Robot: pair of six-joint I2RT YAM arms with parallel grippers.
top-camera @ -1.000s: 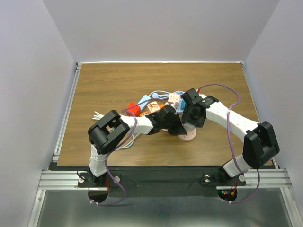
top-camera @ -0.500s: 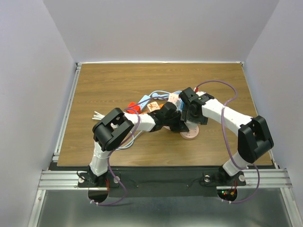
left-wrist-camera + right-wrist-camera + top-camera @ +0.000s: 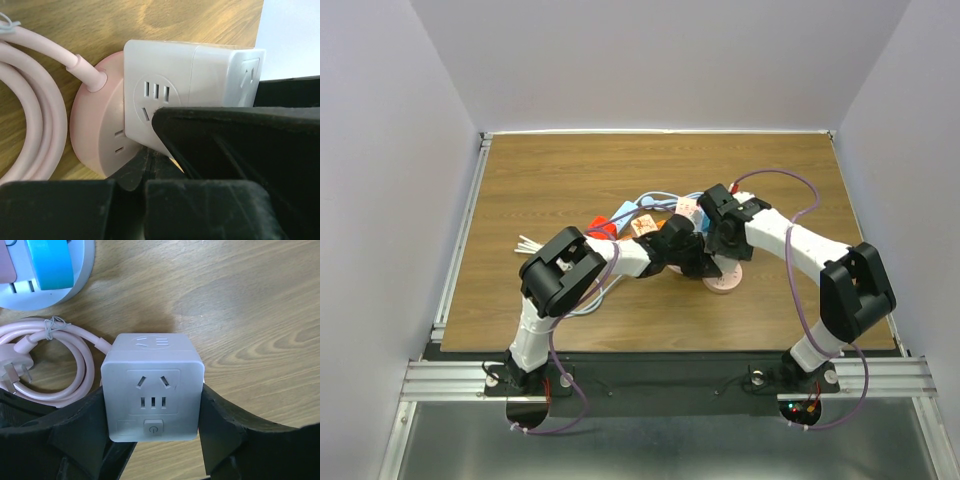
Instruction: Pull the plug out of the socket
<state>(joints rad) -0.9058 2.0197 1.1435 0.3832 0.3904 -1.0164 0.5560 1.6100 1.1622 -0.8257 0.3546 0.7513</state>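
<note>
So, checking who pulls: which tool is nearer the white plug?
Right. The right tool flanks the white plug, fingers on both sides; the left tool, shut, sits lower against the pink socket.

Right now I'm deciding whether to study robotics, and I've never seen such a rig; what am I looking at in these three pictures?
Two robot arms are mounted at the front edge of a wooden table. One picture looks down from above; the other two come from cameras on each wrist. On the table lie a round pink socket with its coiled cord, plus a blue plug. The right gripper clamps the white cube plug by its sides; the left gripper, shut, rests against the socket.
</note>
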